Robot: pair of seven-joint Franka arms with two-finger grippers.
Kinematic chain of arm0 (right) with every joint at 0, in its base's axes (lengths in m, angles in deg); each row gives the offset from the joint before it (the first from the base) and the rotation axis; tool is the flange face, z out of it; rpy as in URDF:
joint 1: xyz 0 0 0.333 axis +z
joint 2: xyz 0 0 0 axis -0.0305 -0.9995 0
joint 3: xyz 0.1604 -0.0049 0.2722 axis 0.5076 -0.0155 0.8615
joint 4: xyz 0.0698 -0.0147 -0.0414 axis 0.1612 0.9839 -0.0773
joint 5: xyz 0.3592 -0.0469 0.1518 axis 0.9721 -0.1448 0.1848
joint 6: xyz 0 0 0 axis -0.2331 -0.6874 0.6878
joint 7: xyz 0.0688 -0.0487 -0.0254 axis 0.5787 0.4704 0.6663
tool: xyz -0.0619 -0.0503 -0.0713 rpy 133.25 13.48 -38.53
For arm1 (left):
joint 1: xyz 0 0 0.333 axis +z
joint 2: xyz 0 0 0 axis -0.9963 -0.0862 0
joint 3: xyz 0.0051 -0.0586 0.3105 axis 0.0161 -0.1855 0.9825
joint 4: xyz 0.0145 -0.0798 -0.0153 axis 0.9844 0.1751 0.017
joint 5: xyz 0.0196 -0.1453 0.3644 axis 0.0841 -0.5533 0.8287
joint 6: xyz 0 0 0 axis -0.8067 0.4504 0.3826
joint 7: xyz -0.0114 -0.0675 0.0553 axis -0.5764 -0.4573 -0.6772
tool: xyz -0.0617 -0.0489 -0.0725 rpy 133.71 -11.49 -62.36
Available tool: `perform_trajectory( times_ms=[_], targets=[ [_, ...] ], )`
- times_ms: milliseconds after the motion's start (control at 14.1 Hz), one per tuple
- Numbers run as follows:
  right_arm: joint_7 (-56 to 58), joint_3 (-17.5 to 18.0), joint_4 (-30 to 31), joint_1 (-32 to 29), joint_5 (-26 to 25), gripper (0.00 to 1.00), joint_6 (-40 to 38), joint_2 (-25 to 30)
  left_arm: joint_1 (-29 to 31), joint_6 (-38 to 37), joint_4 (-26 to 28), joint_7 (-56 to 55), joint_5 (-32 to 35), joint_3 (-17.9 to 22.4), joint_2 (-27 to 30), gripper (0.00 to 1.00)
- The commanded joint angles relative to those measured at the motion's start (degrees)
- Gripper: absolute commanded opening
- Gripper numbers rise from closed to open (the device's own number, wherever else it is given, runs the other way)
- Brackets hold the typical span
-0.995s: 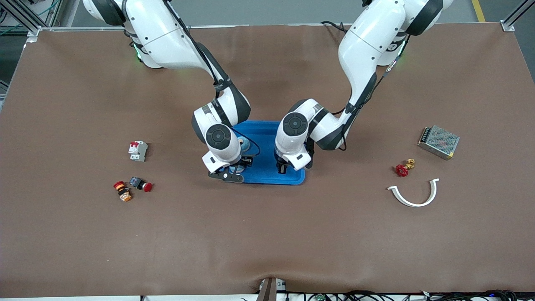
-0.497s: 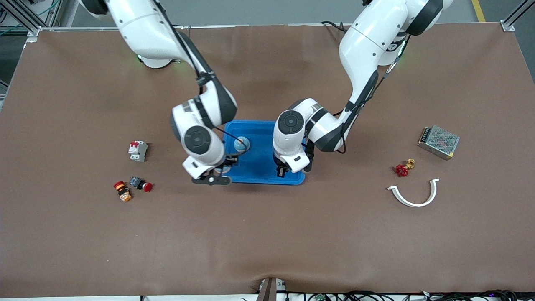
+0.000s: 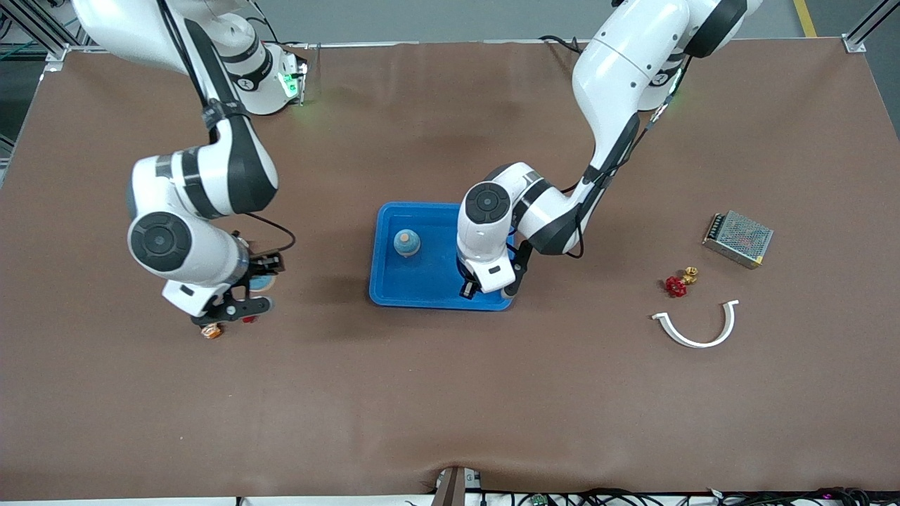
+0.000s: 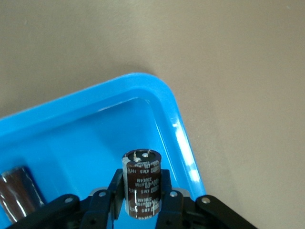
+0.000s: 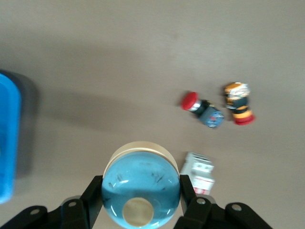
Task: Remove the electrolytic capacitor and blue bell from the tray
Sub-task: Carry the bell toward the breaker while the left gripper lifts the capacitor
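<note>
A blue tray [image 3: 436, 292] lies mid-table with a blue bell [image 3: 406, 242] in it. My left gripper [image 3: 485, 284] is over the tray's corner; in the left wrist view it [image 4: 141, 193] is shut on a dark brown capacitor [image 4: 141, 183], held upright inside the tray's rim [image 4: 162, 102]. A second dark capacitor [image 4: 16, 191] lies on its side in the tray. My right gripper [image 3: 242, 289] is over the table toward the right arm's end, shut on another blue bell [image 5: 140, 191] with a tan knob, which also shows in the front view [image 3: 264, 282].
Under the right gripper are a white breaker [image 5: 199, 172], a red push button [image 5: 202, 109] and an orange-and-red button [image 5: 238, 109]. Toward the left arm's end lie a metal power supply [image 3: 738, 239], a red valve [image 3: 677, 284] and a white curved piece [image 3: 696, 327].
The right arm has swung from the tray's edge toward its own end of the table with the bell in its gripper. The left gripper has barely moved over the tray's corner.
</note>
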Motion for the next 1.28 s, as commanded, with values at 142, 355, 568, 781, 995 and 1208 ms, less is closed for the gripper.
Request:
perform_trajectory(
  times_ms=[142,355,568,781,995,1208],
  targets=[
    [16.82,1.25,6.77,-11.17,-1.56,0.41,1.06,5.22,0.22,-2.40,1.14,11.95,1.08,0.19,1.28,0.00],
    [25.19,1.25,10.80,-16.46,-1.38,0.41,4.91,6.01,0.93,-4.24,5.96,23.81,1.08,0.10,4.08,0.00],
    [29.06,1.25,20.02,-18.92,-1.38,0.41,15.53,8.38,3.90,-4.34,15.79,38.57,1.08,-0.42,11.53,0.00],
    [32.49,1.25,24.95,-21.47,-1.38,0.41,22.30,8.47,6.80,-4.16,22.49,48.53,0.46,-0.60,17.18,0.00],
    [35.92,1.25,30.05,-23.58,-1.38,0.41,29.51,8.21,9.09,-4.25,25.04,53.80,0.29,-1.30,19.02,0.00],
    [41.62,1.25,33.92,-27.18,-1.38,0.41,36.02,7.68,11.90,-3.99,32.32,63.99,0.29,-1.83,24.20,0.00]
  ],
)
